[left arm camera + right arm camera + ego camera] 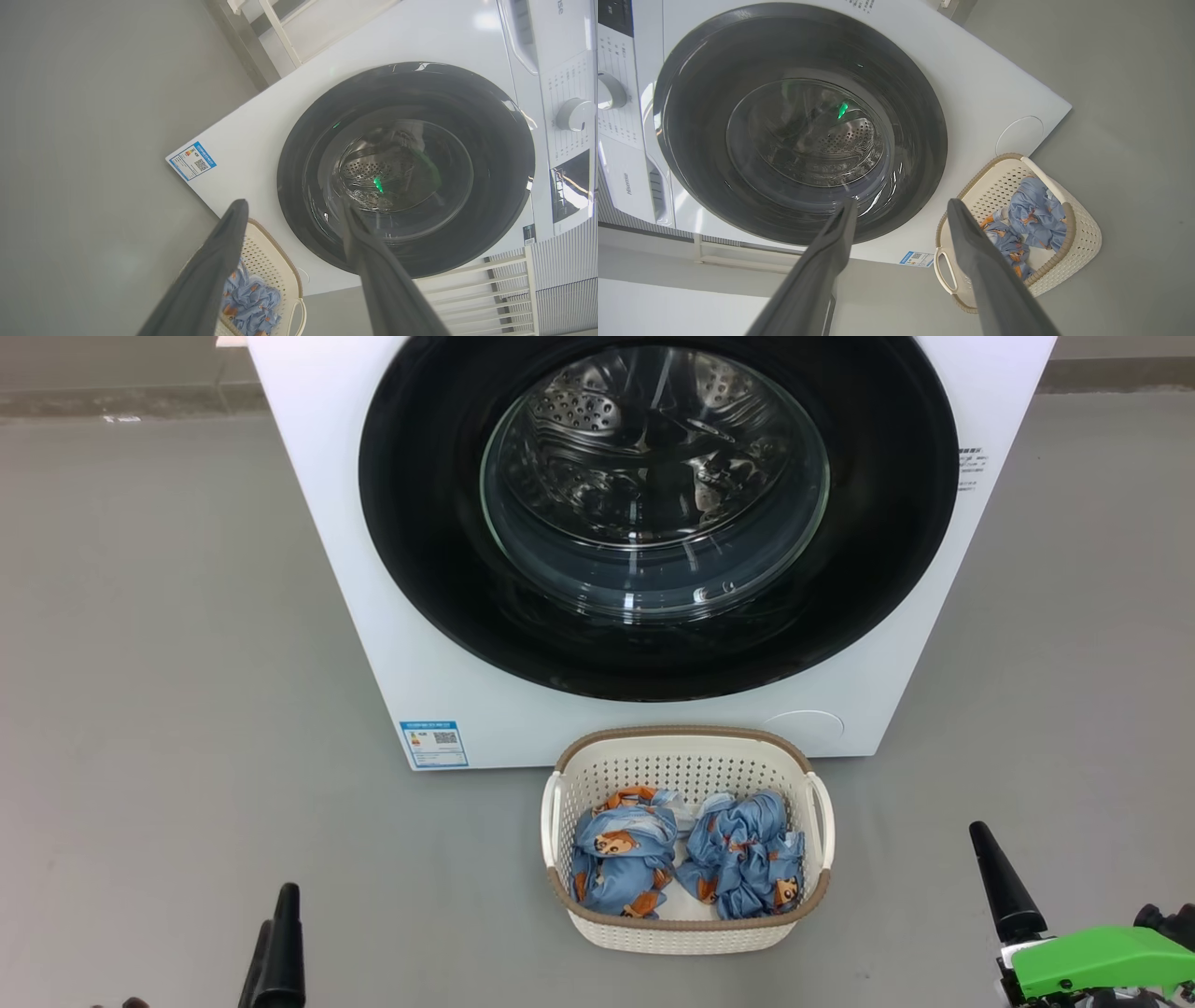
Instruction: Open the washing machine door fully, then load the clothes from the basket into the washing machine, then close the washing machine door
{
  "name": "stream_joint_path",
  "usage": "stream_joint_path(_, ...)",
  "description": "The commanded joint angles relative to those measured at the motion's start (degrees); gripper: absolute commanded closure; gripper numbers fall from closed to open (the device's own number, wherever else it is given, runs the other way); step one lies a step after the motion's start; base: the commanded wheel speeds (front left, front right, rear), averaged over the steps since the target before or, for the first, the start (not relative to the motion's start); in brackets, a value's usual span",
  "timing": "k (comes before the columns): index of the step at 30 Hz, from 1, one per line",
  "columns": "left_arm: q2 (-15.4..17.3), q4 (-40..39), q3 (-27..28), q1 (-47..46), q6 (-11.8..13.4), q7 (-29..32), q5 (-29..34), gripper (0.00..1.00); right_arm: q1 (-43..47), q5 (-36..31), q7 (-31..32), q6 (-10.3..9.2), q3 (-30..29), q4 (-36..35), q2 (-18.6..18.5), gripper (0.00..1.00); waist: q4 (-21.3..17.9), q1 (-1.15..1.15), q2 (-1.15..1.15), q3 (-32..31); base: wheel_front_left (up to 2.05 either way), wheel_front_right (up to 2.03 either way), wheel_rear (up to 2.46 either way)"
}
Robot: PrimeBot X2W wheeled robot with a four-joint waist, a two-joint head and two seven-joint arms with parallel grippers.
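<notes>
A white washing machine (317, 569) stands on the grey floor (140, 709), its round black-rimmed door (420, 523) shut. A cream basket (691, 735) sits just in front of it, holding the blue clothes (625, 859). My left gripper (293, 205) and right gripper (902, 201) are spread wide, both empty.

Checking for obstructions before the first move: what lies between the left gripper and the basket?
In the head view, bare grey floor lies between the left gripper and the basket; nothing stands on that stretch.
</notes>
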Motion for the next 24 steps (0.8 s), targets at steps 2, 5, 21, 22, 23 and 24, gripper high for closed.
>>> stream_joint_path(2, 1.17, -1.84, 0.51, -1.73, -0.2, -0.91, 2.83, 0.0, -2.49, -2.32, -0.92, 0.02, 0.92, -1.72, -1.59, 0.0, 0.06, 0.0, 0.0, -0.04, 0.0, 0.0, 0.0)
stream_joint_path(5, 1.27, -1.7, 0.28, -1.76, -0.21, -1.42, 5.26, 0.0, -2.64, -4.61, -1.43, 0.02, 1.53, -1.6, -2.05, 0.0, 0.17, 0.0, 0.0, -0.09, 0.0, 0.0, 0.0)
stream_joint_path(21, 1.74, -1.21, -0.87, -1.94, -0.27, -4.12, 17.98, 0.0, -3.18, -16.41, -4.15, 0.02, 4.27, -0.87, -4.03, 0.0, 0.71, 0.0, 0.0, -0.25, 0.0, 0.0, 0.0)
stream_joint_path(22, 1.79, -1.12, -0.91, -1.95, -0.27, -4.28, 18.74, 0.0, -3.21, -17.05, -4.32, 0.02, 4.43, -0.81, -4.14, 0.0, 0.72, 0.0, 0.0, -0.27, 0.0, 0.0, 0.0)
stream_joint_path(23, 1.82, -1.06, -0.95, -1.97, -0.28, -4.45, 19.47, 0.0, -3.24, -17.72, -4.49, 0.02, 4.6, -0.75, -4.24, 0.0, 0.73, 0.0, 0.0, -0.29, 0.0, 0.0, 0.0)
stream_joint_path(24, 1.84, -0.97, -1.04, -1.97, -0.28, -4.62, 20.17, 0.0, -3.27, -18.38, -4.66, 0.02, 4.76, -0.69, -4.35, 0.0, 0.73, 0.0, 0.0, -0.32, 0.0, 0.0, 0.0)
